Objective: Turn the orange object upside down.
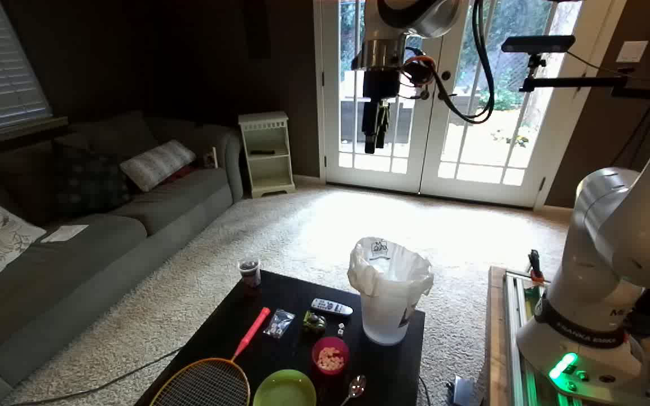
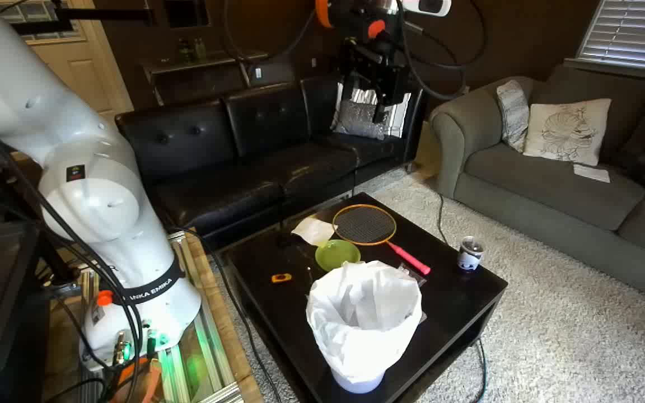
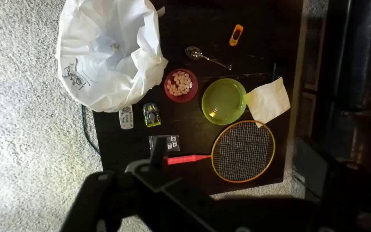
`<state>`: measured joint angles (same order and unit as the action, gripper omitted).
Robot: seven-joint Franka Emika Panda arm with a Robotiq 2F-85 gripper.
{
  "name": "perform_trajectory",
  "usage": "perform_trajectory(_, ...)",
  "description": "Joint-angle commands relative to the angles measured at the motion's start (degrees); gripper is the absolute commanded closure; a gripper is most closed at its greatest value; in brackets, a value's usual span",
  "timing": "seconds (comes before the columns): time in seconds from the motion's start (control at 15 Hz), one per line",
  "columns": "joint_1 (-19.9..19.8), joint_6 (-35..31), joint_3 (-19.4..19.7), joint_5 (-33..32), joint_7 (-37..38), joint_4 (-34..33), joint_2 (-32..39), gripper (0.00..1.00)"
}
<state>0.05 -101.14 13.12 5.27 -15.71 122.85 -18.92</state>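
Gripper [image 1: 375,145]: mine, spread and empty, high presumably to clear the bin [image 1: 384,313].
Orange object [image 3: 236,34]: apart from the spoon [image 3: 201,56], likely for grasping room.

Clutter around green bowl [image 3: 223,101] on tabletop [image 3: 188,124].
Racket [image 3: 237,153], paper [image 3: 269,101] just beside it; spoon [image 3: 195,53] near; remote [image 3: 127,119], bag-lined bin [image 1: 382,313] farther off.

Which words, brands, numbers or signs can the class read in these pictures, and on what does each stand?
"FRANKA EMIKA": black band on the robot's base.
"M", rest unclear: arm, above that band.
White bag: print blurred.
Remote: print too small.
Cup: label blurred.
Green-edged item: letters too small.
Clear bag: marks too small.
Black label on the arm: too small.
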Motion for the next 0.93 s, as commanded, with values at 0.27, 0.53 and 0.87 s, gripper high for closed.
perform_trajectory(0.27, -1.67, 0.13, -1.42, 0.47, -0.43, -0.11, 0.17, 0.00)
perform_trajectory(0.53, -1.67, 0.13, -1.42, 0.47, -0.43, -0.11, 0.17, 0.00)
perform_trajectory(0.87, 2.88, -2.14, -4.18, 10.03, -7.46, 0.86, 6.35, 0.00)
